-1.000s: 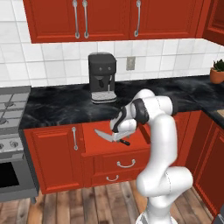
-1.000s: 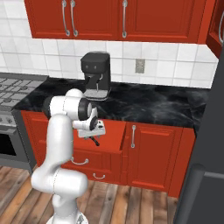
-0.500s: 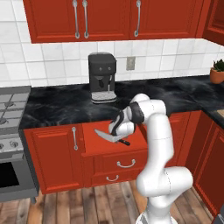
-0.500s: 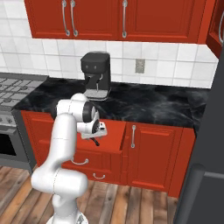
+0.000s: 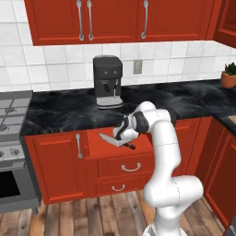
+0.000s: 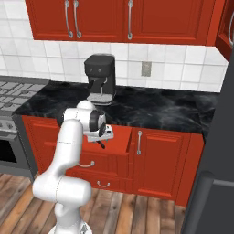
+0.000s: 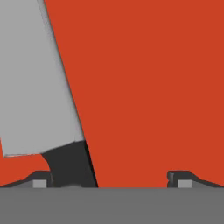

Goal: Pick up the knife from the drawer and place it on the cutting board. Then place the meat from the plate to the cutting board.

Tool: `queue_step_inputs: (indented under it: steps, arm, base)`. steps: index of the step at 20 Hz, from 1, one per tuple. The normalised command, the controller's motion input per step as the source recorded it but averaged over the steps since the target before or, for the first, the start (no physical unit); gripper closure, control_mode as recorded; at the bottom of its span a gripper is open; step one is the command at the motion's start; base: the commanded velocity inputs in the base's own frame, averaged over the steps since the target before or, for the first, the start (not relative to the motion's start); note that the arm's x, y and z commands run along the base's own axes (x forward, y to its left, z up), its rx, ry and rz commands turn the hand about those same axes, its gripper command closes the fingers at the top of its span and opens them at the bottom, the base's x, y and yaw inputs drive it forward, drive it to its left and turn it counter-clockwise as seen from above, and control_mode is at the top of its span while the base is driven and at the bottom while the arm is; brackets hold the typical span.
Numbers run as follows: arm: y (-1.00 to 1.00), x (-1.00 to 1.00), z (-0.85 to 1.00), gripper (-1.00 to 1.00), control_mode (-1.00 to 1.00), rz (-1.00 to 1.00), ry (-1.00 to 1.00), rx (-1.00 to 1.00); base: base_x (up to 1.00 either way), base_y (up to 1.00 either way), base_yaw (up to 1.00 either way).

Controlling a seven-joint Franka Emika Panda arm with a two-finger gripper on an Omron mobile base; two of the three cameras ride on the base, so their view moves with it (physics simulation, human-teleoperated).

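The red drawer stands pulled out below the black counter. In it lies the knife, silver-grey blade to the left and black handle to the right. My gripper reaches down into the drawer right over the handle end, open. In the hand view the broad blade of the knife fills the left side over the red drawer floor, and its black handle sits just inside my left fingertip. My gripper holds nothing. A corner of what looks like the cutting board shows on the counter at the far right; the meat and the plate are out of view.
A black coffee machine stands on the counter behind the drawer. A stove lies to the left and a potted plant at the far right. Red cabinet doors flank the drawer, and a dark tall appliance stands at the right.
The elbow and forearm have drawn in closer to the drawer, while the hand stays over the knife's handle end. The jaws have stayed open.
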Motion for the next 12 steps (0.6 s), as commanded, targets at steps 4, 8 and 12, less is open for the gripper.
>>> queue_step_inputs:
  steps: [4,8,12]
  arm:
    - [0.0,-0.28,-0.89,1.0,-1.0,0.04,0.02,0.0]
    - [0.0,-0.42,-0.53,1.0,-1.0,0.12,0.23,0.0]
    - [0.15,-0.49,-0.23,1.0,-1.0,0.14,0.15,0.0]
  base:
    - [0.0,0.0,0.0]
    - [0.0,0.0,0.0]
    - [0.0,0.0,0.0]
